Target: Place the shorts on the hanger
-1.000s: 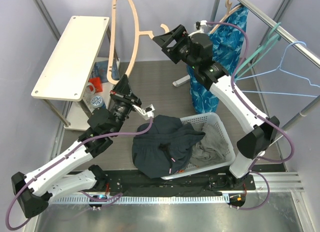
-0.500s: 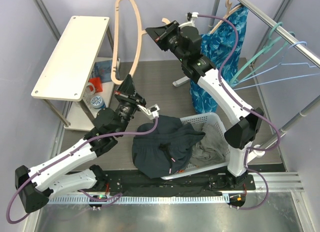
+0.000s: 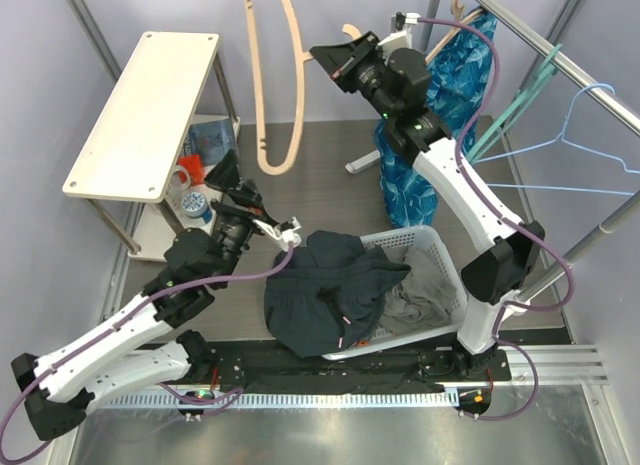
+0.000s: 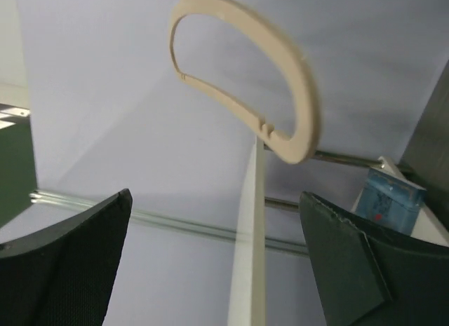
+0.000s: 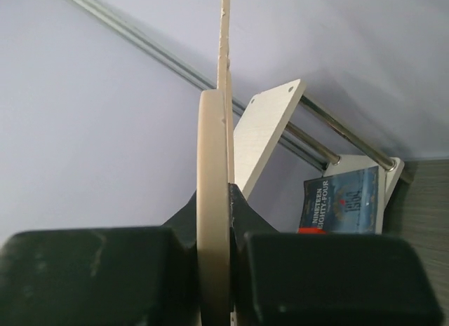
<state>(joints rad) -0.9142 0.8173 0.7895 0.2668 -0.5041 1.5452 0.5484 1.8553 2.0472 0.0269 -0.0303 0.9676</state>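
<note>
Low in the middle of the top view, the shorts [image 3: 325, 295] lay in a dark heap. They hung over the left rim of the white basket [image 3: 447, 260] and spilled out beside it. A grey cloth [image 3: 425, 290] lay inside the basket, touching the shorts. No gripper touched the shorts.

A little higher and to the left, the left gripper [image 3: 235, 182] pointed toward the top of the frame. It was spread wide and held nothing. In the left wrist view its dark fingers [image 4: 70, 270] sat in the two bottom corners with only air between them. One rounded end of the hanger [image 4: 302, 102] hung in the upper middle of that view, well apart from them.

At the upper left of the top view stood a white shelf [image 3: 150, 95] with small things under it.

Higher up, in the top middle, the hanger [image 3: 271, 168] hung with one rounded end down, and the top edge of the frame cut off its other end. The right gripper [image 3: 340, 60] was clenched on the hanger near its hook. In the right wrist view the beige wood was squeezed tight between the two black fingers [image 5: 91, 270].

Farthest away, at the upper right, a blue leaf garment [image 3: 440, 105] hung on a metal rail [image 3: 560, 61]. A teal hanger [image 3: 520, 100] and a pale-blue wire hanger [image 3: 590, 135] hung there too.
</note>
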